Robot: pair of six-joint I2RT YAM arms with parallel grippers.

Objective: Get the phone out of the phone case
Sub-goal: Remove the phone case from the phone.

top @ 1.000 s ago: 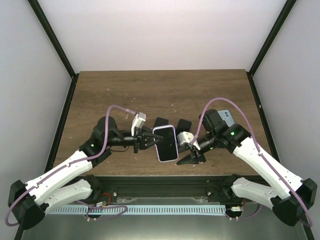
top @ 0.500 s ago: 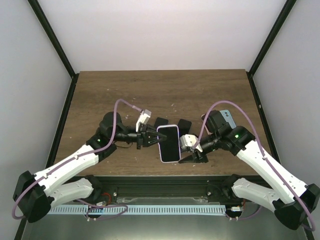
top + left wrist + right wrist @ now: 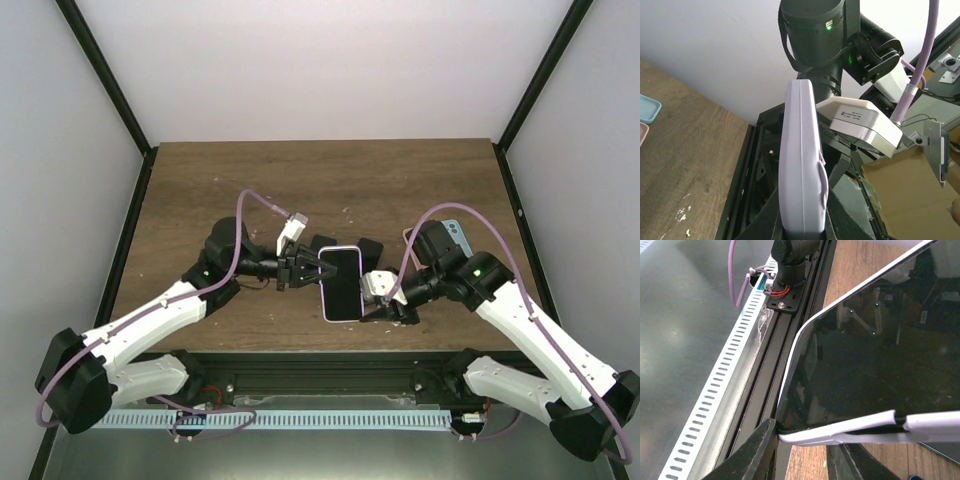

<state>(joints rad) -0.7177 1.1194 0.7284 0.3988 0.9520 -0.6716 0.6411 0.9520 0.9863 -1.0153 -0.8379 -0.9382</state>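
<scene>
A phone (image 3: 341, 280) with a black screen sits in a lilac case (image 3: 327, 300) and is held off the table between the arms. My left gripper (image 3: 308, 272) is shut on the case's left long edge. In the left wrist view the case (image 3: 800, 165) stands edge-on between my left gripper's (image 3: 802, 222) fingers. My right gripper (image 3: 388, 306) is open at the phone's near right corner. In the right wrist view the screen (image 3: 875, 365) fills the upper right of the frame. The case's lip (image 3: 850, 432) stands away from the phone between my right gripper's (image 3: 805, 447) fingers, and one finger (image 3: 762, 447) touches the corner.
Two dark flat objects (image 3: 322, 243) (image 3: 369, 247) lie on the wooden table (image 3: 300, 180) behind the held phone. A blue case (image 3: 456, 233) lies behind my right arm. The blue case (image 3: 647, 107) shows at the left edge of the left wrist view. The table's metal front rail (image 3: 740, 360) is in front of the phone.
My left gripper has carried the cased phone right and a little farther back. My right gripper has closed in on the phone's near right corner.
</scene>
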